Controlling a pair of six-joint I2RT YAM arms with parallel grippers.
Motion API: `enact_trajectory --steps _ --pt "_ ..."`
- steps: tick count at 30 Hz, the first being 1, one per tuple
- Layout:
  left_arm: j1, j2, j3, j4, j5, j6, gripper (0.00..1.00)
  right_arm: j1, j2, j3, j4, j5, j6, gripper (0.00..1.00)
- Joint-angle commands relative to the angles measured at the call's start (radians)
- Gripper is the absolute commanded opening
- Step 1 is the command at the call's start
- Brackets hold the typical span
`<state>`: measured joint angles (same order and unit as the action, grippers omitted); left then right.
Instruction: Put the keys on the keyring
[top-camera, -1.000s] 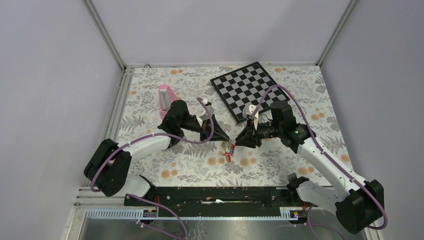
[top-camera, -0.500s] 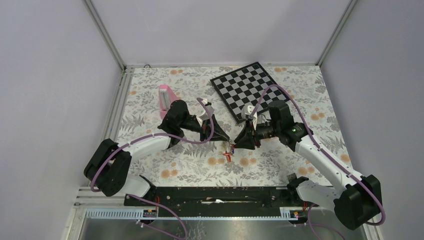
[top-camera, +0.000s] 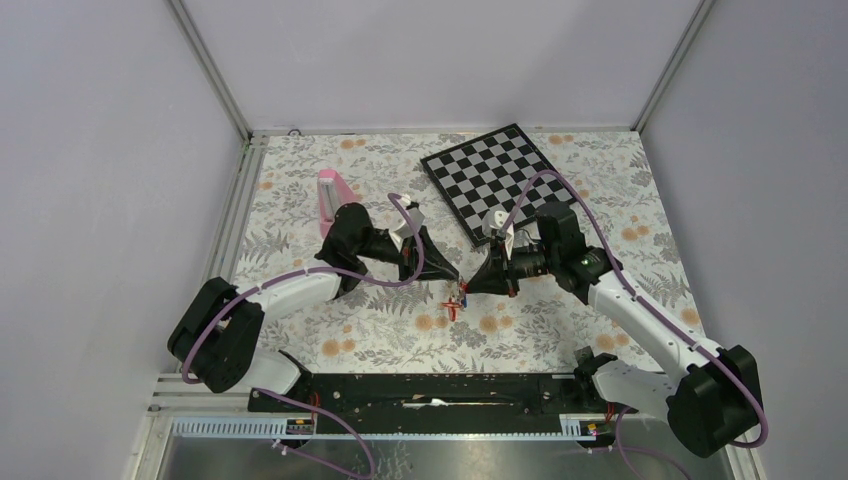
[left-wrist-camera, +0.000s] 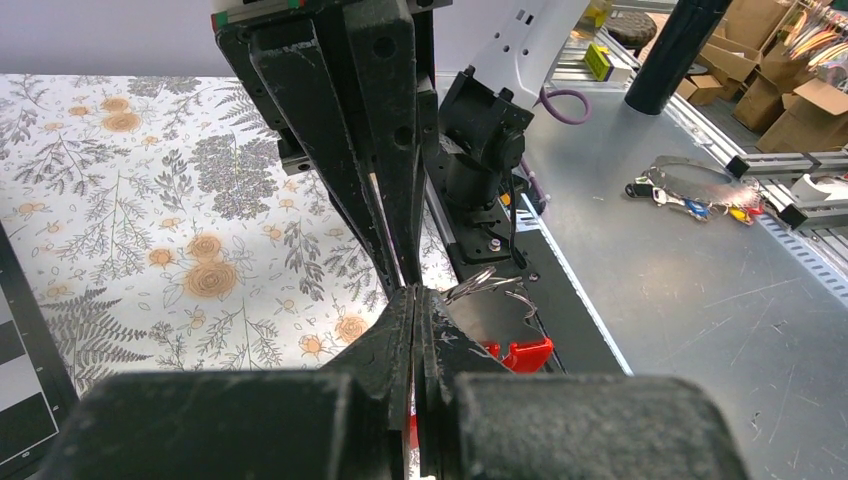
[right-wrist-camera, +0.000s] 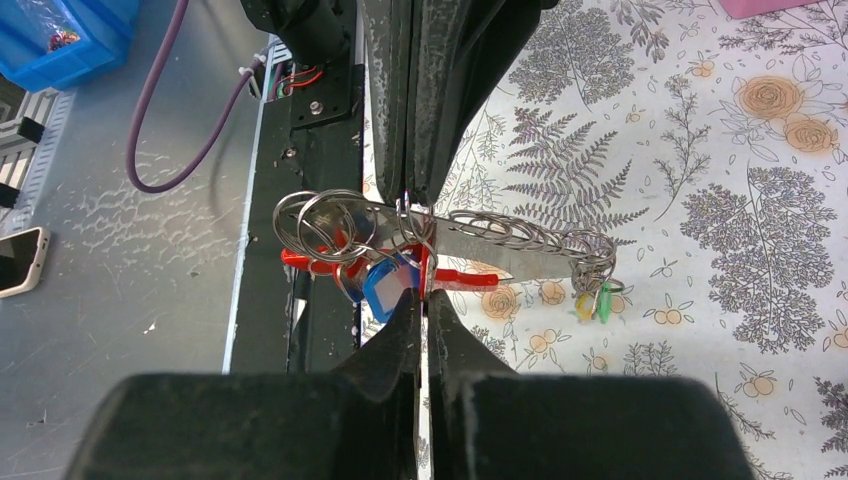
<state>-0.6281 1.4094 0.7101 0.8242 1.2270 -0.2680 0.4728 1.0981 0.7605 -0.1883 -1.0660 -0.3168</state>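
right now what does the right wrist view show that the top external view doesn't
Only the right wrist view: the wire rings strung along the grey side of the keyring, and the yellow tag and green tag hanging at its end.
Only the top external view: the checkerboard, and the left arm and right arm whole.
Both: the keyring, with the left gripper and right gripper shut at it, above the floral table cover.

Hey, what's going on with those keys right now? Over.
Left gripper: jaws shut on the keyring. Right gripper: jaws shut by the blue key. Nothing blocks them.
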Motion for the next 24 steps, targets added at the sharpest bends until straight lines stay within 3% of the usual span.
enact_trajectory --steps 1,8,15,24 --pt "0.004 -0.011 -0.007 0.137 -0.022 -0.046 0.00 -0.005 0.004 -0.008 0.049 -0.029 0.015 0.00" --pt "0.004 0.016 -0.032 0.298 -0.091 -0.179 0.00 -0.003 0.015 -0.019 0.097 -0.020 0.048 0.00" --pt "-0.001 0.045 -0.044 0.360 -0.104 -0.224 0.00 -0.002 0.023 -0.026 0.141 -0.008 0.080 0.00" --pt "-0.001 0.031 -0.076 0.369 -0.058 -0.187 0.00 -0.006 -0.054 0.024 0.003 0.061 -0.027 0.30"
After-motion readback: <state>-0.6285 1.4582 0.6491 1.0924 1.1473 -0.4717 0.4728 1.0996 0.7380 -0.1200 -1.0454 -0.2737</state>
